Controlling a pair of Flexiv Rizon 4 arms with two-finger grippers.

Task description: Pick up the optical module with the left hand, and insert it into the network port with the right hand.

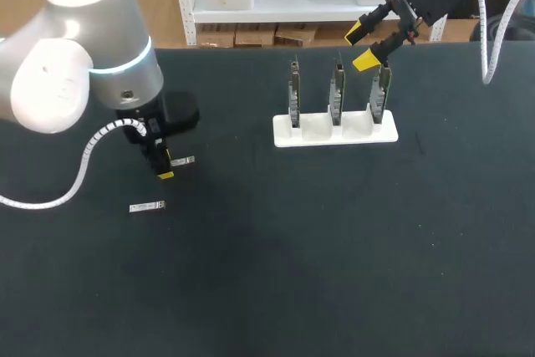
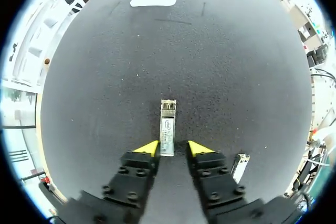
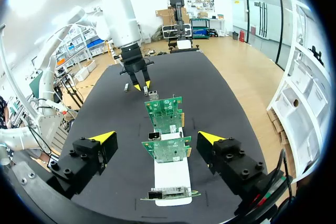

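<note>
Left wrist view: left gripper, fingers apart, straddles the optical module off-centre; centre it, then squeeze its long sides. Right gripper hovers, fingers spread.

White, rounded left arm with a light-blue ring and coiled white cable — black, screw-studded left gripper and right gripper, yellow-tipped.

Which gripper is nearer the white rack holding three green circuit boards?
Right. The right gripper hovers just above the white rack, at its right end; the left gripper sits well off, at a silver optical module.
</note>
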